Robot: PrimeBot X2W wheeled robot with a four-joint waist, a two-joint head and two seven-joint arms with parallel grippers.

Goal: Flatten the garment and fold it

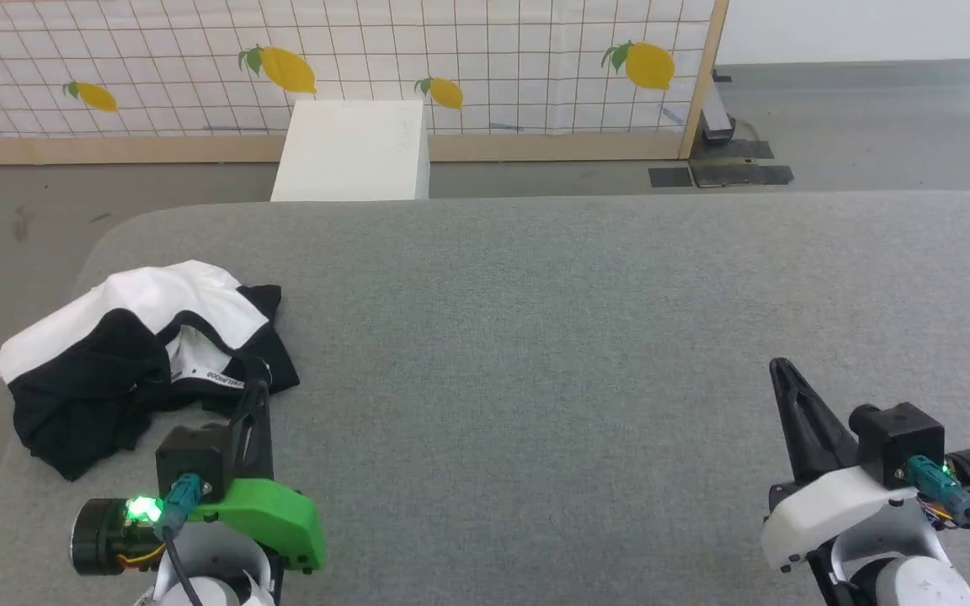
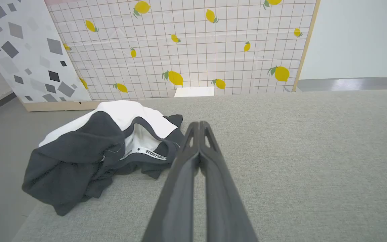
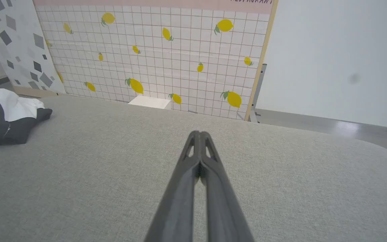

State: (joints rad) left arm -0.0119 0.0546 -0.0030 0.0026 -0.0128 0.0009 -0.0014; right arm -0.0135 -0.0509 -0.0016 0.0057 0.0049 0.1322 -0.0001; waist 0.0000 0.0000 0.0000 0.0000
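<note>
The left gripper (image 1: 258, 380) is seen with its two dark fingers pressed together and nothing pinched between them. The right gripper (image 1: 781, 367) is likewise closed and empty. The garment (image 1: 140, 337) is found as a crumpled heap just ahead of the left fingertips and to their left, lettered collar turned toward them; whether the tips touch the black edge cannot be told. Its longer span is judged to run crosswise to the left fingers. From the right gripper the T-shirt lies well apart, far to the left across the grey upholstered surface (image 1: 586, 320), so the first grasp is judged to fall to the left arm. Farther ahead, a white box (image 1: 354, 151) is set before a lemon-print panel (image 1: 493, 59)
</note>
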